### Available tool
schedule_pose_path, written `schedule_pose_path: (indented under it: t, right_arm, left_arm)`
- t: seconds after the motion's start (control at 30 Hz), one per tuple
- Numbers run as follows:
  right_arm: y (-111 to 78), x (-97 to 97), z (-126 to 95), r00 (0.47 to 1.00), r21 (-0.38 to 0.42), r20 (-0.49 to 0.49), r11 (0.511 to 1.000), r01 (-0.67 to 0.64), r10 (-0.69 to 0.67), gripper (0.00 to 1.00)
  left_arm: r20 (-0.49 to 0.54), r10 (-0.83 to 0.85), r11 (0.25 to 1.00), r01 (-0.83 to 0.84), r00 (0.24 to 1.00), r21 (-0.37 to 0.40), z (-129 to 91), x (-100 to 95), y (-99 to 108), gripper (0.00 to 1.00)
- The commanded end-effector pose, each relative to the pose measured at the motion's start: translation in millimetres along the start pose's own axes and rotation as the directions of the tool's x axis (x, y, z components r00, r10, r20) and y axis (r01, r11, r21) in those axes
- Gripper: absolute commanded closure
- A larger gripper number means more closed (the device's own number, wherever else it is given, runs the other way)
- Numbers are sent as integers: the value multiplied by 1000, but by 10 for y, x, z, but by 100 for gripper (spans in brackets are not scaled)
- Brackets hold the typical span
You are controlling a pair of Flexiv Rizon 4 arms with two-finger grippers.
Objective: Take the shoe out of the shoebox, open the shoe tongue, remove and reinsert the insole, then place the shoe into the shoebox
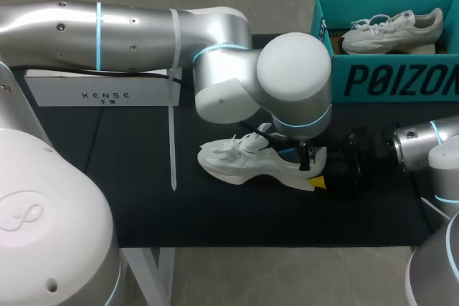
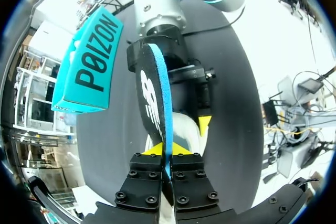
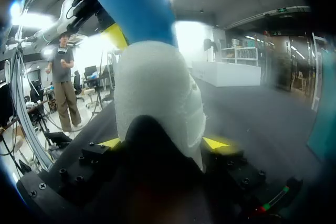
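My left gripper (image 2: 168,149) is clenched on the insole (image 2: 153,95), which stands on edge over the shoe (image 1: 247,163) lying mid-mat (image 1: 143,170). My right gripper (image 3: 164,142) grasps the shoe's heel, one finger on each side. The shoebox (image 1: 387,80) is well apart at back right.

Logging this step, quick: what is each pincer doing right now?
Left pincer: closed on the insole.
Right pincer: closed on the shoe, at its heel.
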State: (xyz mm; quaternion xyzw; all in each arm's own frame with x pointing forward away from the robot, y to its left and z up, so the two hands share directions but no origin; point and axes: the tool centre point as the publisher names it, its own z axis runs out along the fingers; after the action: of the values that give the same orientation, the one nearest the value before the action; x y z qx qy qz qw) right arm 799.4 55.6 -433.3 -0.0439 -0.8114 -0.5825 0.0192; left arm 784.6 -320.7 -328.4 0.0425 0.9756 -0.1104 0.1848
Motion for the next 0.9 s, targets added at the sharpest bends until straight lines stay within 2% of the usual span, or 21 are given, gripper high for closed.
schedule_pose_path:
  t: [0.03,0.17,0.27,0.3,0.33,0.43,0.6,0.9]
  right_arm:
    - [-32,-1,36,1000,2,1,1000,0,0,100]
    - [-32,-1,36,1000,2,1,1000,0,0,100]
    - [-32,-1,36,1000,2,1,1000,0,0,100]
    - [-32,-1,36,1000,2,1,1000,0,0,100]
    - [-32,-1,36,1000,2,1,1000,0,0,100]
    - [-32,-1,36,1000,2,1,1000,0,0,100]
    - [-32,-1,36,1000,2,1,1000,0,0,100]
    - [-32,-1,36,1000,2,1,1000,0,0,100]
  left_arm:
    - [11,-35,998,35,999,47,-262,-68,22,100]
    - [15,-127,983,124,992,137,-694,-293,-81,100]
    - [-20,-198,948,197,980,250,-1122,-532,-185,100]
    - [-67,-223,924,232,973,305,-1327,-645,-220,100]
    - [-97,-225,908,245,969,340,-1429,-701,-234,100]
    - [-164,-210,842,263,964,471,-1942,-937,-269,100]
    - [-209,-124,748,230,970,623,-2582,-1199,-219,100]
    - [-209,-124,748,230,970,623,-2582,-1199,-219,100]
